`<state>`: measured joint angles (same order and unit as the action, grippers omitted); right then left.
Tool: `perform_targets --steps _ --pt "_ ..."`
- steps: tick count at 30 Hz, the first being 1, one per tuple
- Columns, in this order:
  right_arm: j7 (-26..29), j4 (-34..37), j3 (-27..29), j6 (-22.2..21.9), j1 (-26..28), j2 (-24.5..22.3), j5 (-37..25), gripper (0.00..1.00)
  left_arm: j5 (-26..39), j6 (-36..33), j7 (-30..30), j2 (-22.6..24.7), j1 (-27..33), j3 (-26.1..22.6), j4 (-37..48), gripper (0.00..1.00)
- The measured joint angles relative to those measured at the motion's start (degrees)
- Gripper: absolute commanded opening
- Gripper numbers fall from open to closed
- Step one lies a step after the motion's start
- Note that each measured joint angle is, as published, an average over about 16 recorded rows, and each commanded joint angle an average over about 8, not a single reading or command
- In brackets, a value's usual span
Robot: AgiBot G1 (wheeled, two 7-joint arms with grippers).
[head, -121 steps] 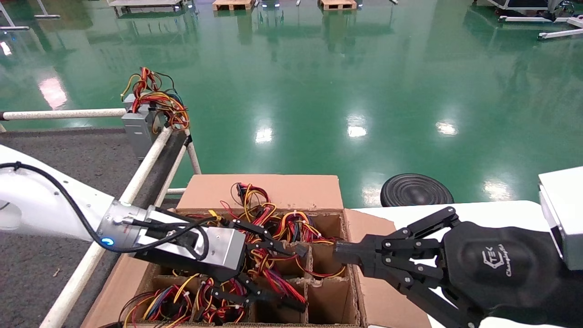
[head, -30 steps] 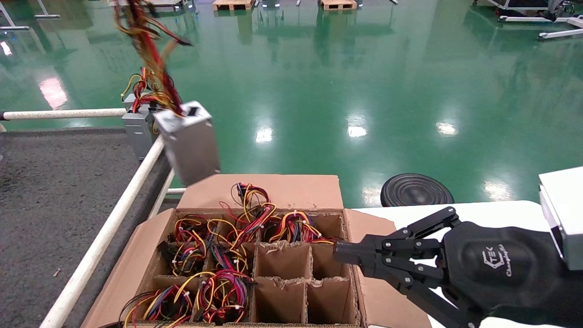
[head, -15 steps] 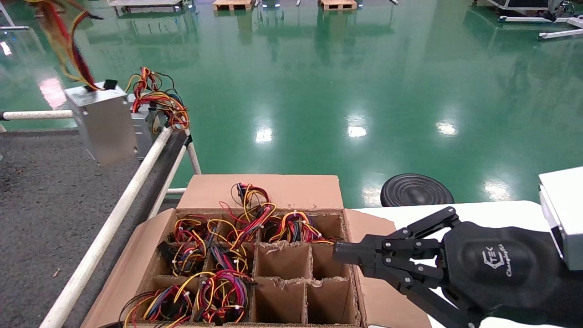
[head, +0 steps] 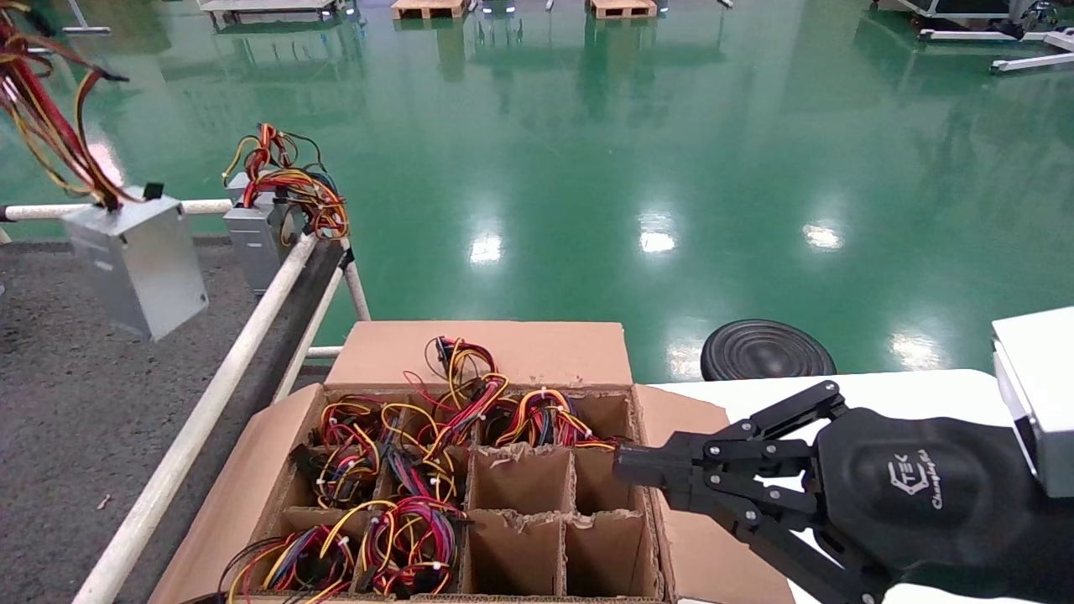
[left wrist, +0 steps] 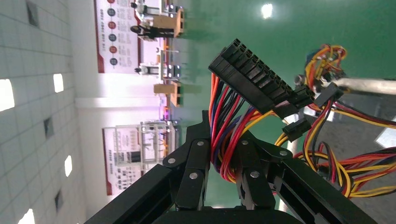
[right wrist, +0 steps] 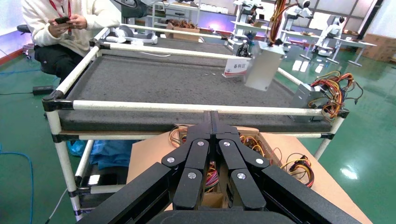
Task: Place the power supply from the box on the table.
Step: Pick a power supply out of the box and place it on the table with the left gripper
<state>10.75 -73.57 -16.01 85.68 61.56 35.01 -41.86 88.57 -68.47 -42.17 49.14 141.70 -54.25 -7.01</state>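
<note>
1. The power supply (head: 138,260), a small silver-grey sheet-metal box with flat faces and sharp corners, hangs tilted in the air over the table (head: 75,403), clear of its surface.
2. Its wire bundle (head: 46,126) of red, yellow and orange leads rises from the top face and out of the head view's upper left corner.
3. The left gripper (left wrist: 223,154) has its black fingers pinched on that bundle just below a long ribbed black connector (left wrist: 252,79).
4. The table is a dark grey, rough speckled slab edged by white round tube rails (head: 201,419).
5. A second grey unit (head: 260,235) with wires heaped on top sits at the table's far corner, seemingly against the rail.
6. The box (head: 503,352), brown corrugated cardboard with a grid of square cells, stands beside the table; several cells hold coiled wires.
7. The right gripper (head: 625,466) hovers at the box's right edge, fingers pressed together on nothing.
</note>
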Motion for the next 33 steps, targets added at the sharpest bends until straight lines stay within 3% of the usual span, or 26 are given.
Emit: perform_targets --steps 33 --pt "0.0 0.0 0.0 0.0 0.0 0.0 0.0 0.0 0.7 -3.8 1.4 0.8 -3.4 -1.5 4.7 0.0"
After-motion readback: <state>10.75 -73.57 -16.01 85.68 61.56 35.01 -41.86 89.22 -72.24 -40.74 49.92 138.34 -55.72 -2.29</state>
